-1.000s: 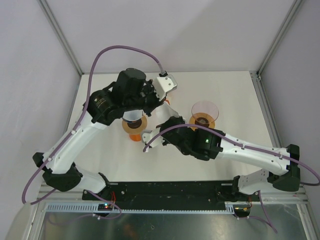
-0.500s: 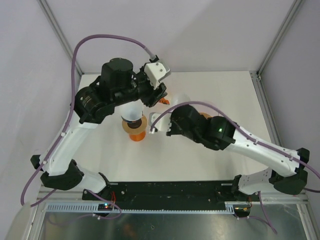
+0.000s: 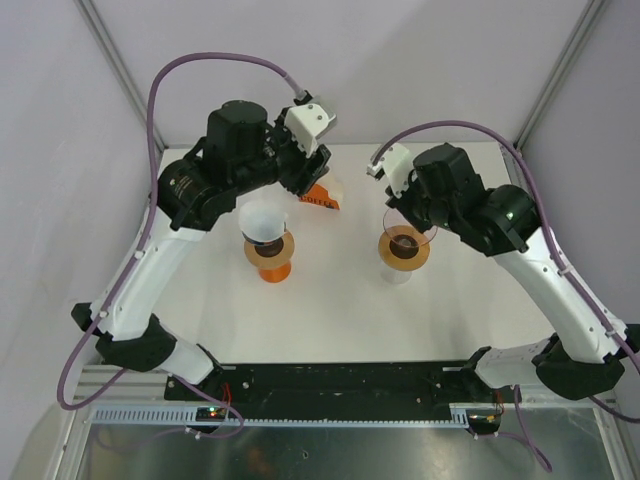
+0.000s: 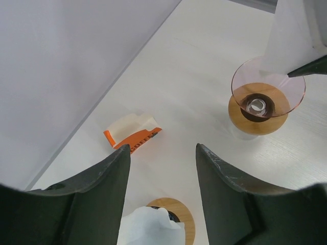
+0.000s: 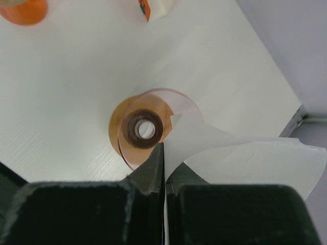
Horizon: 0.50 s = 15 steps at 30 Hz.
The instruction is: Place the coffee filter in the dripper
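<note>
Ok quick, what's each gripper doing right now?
Left gripper: open, holding nothing.
Right gripper: closed on the coffee filter.

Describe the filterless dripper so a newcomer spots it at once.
On the white table, look at the right half, by the right gripper. The clear pinkish glass cone dripper on a round wooden collar stands there. Unlike its left neighbour, holding a white paper filter, its cone is empty.

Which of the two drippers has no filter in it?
The right dripper: its glass cone is bare, the held filter not yet in. The left dripper already holds a white filter.
</note>
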Each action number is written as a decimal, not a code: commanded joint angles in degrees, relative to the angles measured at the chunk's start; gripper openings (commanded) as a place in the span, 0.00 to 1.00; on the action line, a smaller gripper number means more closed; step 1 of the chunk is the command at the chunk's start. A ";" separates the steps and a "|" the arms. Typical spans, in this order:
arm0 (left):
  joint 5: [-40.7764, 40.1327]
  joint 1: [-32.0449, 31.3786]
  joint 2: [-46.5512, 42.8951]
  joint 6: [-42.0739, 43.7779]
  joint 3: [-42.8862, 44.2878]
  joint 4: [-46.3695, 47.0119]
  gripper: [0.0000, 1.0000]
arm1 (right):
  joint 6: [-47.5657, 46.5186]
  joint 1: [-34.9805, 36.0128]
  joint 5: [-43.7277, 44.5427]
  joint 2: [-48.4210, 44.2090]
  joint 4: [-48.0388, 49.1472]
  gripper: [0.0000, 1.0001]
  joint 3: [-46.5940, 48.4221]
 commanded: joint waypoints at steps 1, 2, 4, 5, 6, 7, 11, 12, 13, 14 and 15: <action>0.88 0.28 -0.99 -0.89 -0.68 1.78 0.59 | 4.77 -4.74 -6.29 0.74 -5.86 0.00 1.18; 0.99 0.28 -1.22 -0.85 -0.98 1.79 0.59 | 5.35 -5.92 -7.73 1.29 -6.31 0.00 1.36; 1.18 0.29 -1.54 -0.81 -1.70 1.86 0.59 | 6.36 -7.61 -9.47 2.62 -7.42 0.00 1.67; 1.32 0.29 -1.67 -0.76 -1.98 1.87 0.59 | 6.72 -8.01 -9.85 3.33 -8.01 0.00 1.61; 1.43 0.29 -1.82 -0.74 -2.34 1.88 0.59 | 7.12 -8.34 -9.77 4.34 -8.40 0.00 1.53; 1.61 0.29 -1.94 -0.73 -2.78 1.93 0.59 | 7.54 -8.60 -9.60 5.20 -8.99 0.00 1.45; 2.05 0.34 -2.57 -0.62 -3.97 2.06 0.59 | 9.29 -9.53 -11.62 9.02 -11.19 0.00 2.26; 2.06 0.31 -2.67 -0.62 -4.21 2.06 0.59 | 9.72 -9.85 -11.98 10.09 -11.79 0.00 2.56; 2.06 0.34 -2.81 -0.54 -4.51 2.10 0.59 | 10.20 -10.10 -12.16 10.80 -12.31 0.00 2.71; 2.02 0.36 -2.92 -0.40 -4.70 2.13 0.59 | 10.44 -10.26 -12.25 11.55 -12.66 0.00 2.79; 2.04 0.32 -3.06 -0.30 -4.93 2.14 0.59 | 10.69 -10.30 -12.29 12.10 -12.87 0.00 2.82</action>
